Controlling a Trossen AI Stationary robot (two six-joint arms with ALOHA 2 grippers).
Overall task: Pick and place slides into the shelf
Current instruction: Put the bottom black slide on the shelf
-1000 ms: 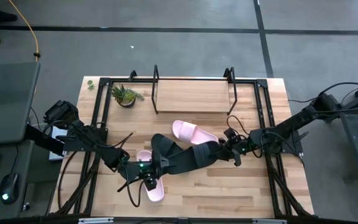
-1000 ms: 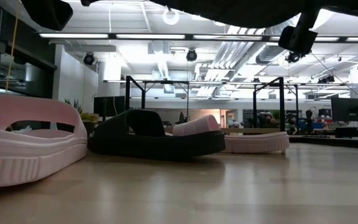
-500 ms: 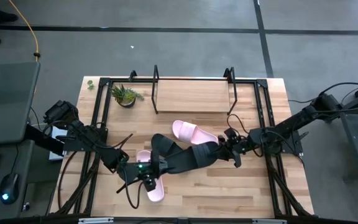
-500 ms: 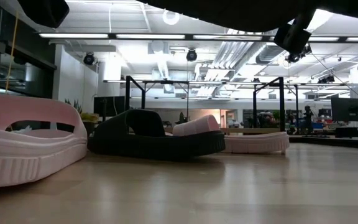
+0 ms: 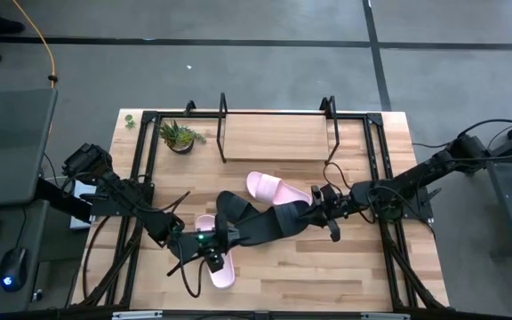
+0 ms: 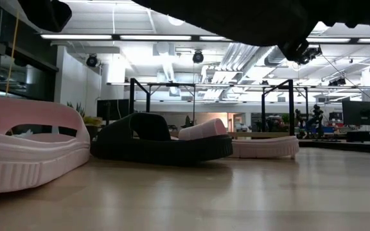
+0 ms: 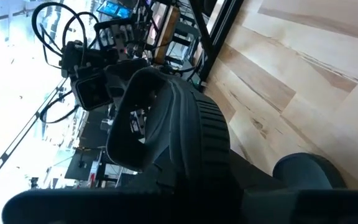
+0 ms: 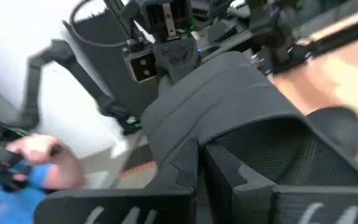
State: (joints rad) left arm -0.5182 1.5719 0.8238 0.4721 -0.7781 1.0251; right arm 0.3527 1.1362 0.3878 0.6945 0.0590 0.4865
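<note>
One black slide [image 5: 272, 226] hangs above the table between my two grippers. My left gripper [image 5: 223, 236] is shut on its left end and my right gripper [image 5: 316, 213] on its right end. In the low view it shows only as a dark mass [image 6: 249, 19] overhead. A second black slide [image 6: 162, 142] rests sole-down on the table. One pink slide [image 5: 277, 189] lies behind it. Another pink slide [image 5: 217, 265] lies near the front, partly under my left gripper. The shelf [image 5: 274, 138] stands at the far edge. My left gripper holds the black slide by the end toward the table's left [image 7: 188, 177], coming in about level from the left. Its own dark fingers hide the exact spot. The slide [image 7: 166, 118] runs away from the fingers, clear of the table. My right gripper pinches the slide's end toward the table's right [image 8: 199, 149] between its two fingers [image 8: 166, 180], which stand almost together. It comes in level from the right. The slide [image 8: 229, 93] stretches away toward the other arm, lifted clear.
A small potted plant [image 5: 178, 136] stands left of the shelf. Black frame rails [image 5: 138, 178] run along both sides of the tabletop. Bare wood [image 5: 327, 267] lies at the near right.
My right gripper has rolled about its own axis and edged toward the table's left, turning the held black slide. In the low view the dark mass overhead has spread lower and wider. The slides on the table have stayed put.
</note>
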